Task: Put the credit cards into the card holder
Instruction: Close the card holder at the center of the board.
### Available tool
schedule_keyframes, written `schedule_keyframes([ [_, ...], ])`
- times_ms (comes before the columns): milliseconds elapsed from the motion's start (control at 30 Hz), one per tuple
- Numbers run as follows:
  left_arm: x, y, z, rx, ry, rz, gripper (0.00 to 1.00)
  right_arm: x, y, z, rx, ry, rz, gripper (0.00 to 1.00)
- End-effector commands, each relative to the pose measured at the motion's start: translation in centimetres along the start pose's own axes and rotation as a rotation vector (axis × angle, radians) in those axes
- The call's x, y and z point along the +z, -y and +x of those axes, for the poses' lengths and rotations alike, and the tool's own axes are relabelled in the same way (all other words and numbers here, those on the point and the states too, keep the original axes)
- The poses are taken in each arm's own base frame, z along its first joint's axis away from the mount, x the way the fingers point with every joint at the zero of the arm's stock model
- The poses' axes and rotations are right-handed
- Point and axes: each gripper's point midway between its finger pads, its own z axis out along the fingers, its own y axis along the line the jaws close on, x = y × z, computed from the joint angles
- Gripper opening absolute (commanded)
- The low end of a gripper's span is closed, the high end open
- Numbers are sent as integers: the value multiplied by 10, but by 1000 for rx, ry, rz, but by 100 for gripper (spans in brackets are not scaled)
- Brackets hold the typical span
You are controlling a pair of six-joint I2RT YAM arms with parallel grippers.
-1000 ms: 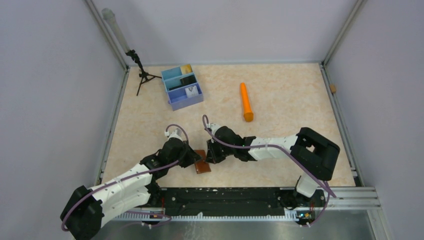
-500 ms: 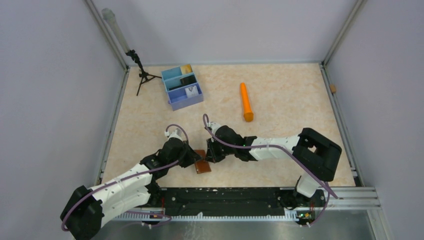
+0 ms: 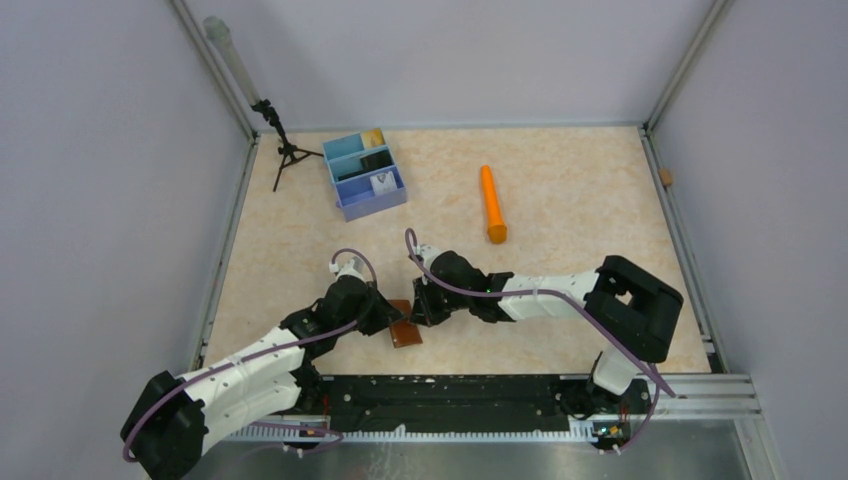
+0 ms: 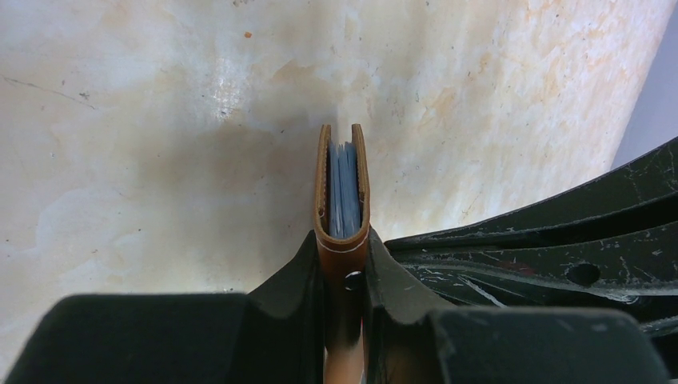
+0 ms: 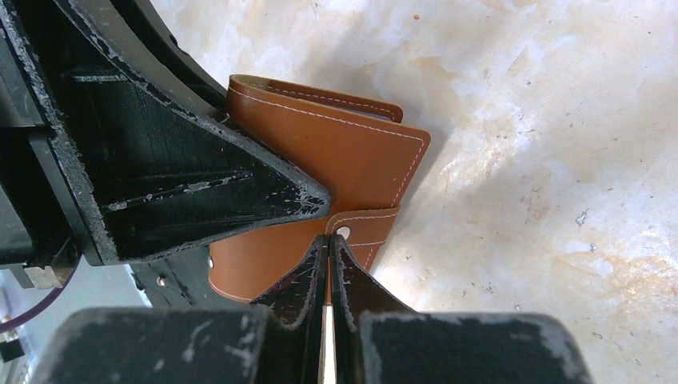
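Your left arm (image 3: 250, 360) stretched low, left gripper (image 4: 344, 260) clamping the wallet (image 5: 320, 152) near the table's (image 3: 560, 200) front edge, cards (image 4: 344, 192) inside, right arm (image 3: 540, 295) folded inward, right gripper (image 5: 328, 240) shut at the tab (image 5: 366, 226).

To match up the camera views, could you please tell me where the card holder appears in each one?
Top external: card holder low centre, between the wrists.
Left wrist: card holder centre, edge-on.
Right wrist: card holder upper centre, broadside.
Shared landmark: left gripper clamping it.
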Motion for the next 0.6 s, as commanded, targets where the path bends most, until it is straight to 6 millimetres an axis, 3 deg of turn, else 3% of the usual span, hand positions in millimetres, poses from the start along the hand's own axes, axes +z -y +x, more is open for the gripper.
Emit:
schedule_keyframes([
  [0,-1,18,-11,-5,40,62,0,2,-5,-11,-21,30,-25,0],
  [567,-1,17,-10,-7,37,60,0,9,-3,-6,-21,16,-30,0],
])
